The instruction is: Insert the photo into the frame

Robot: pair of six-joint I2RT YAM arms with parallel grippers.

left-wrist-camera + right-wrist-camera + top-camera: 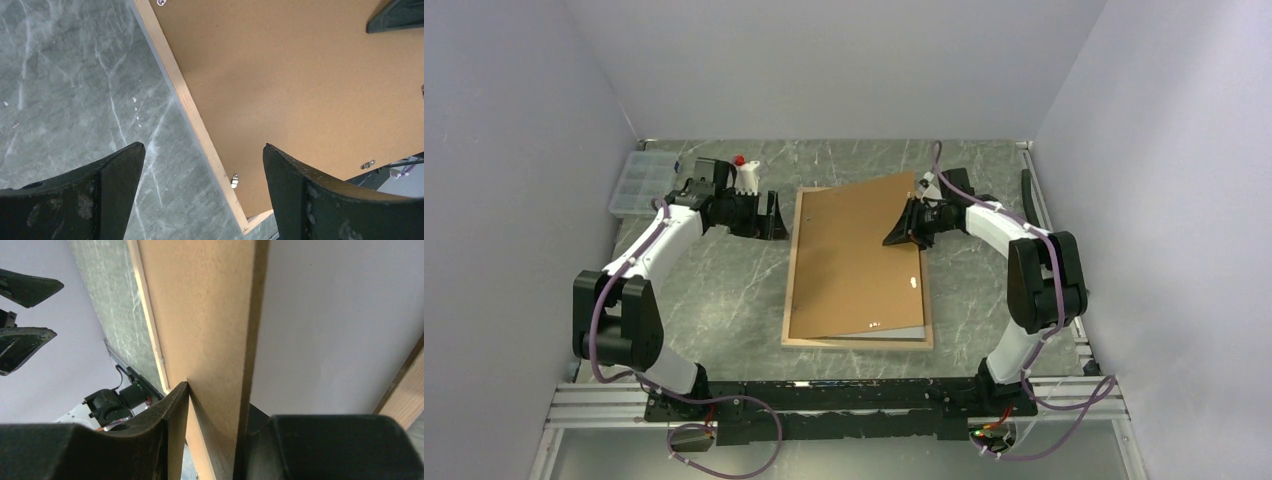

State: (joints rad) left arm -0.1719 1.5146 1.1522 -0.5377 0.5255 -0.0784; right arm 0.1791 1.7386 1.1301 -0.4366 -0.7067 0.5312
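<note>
The frame (pixel 792 270) lies face down mid-table, its light-wood back rim up. It also shows in the left wrist view (pixel 190 107). My right gripper (pixel 906 228) is shut on the right edge of the plain brown backing panel (pixel 854 260) and holds that edge tilted up over the frame. In the right wrist view the gripper (pixel 215 405) clamps the panel (pixel 210 315). My left gripper (pixel 769 215) is open and empty at the frame's far-left rim, its jaws hovering just left of the rim (pixel 202 150). The photo's printed side is out of view. A pale grey sheet (pixel 894 330) shows under the panel.
A clear plastic organiser box (pixel 639 182) stands at the far left. A black strip (pixel 1027 190) lies along the right wall. Grey walls close in the table on three sides.
</note>
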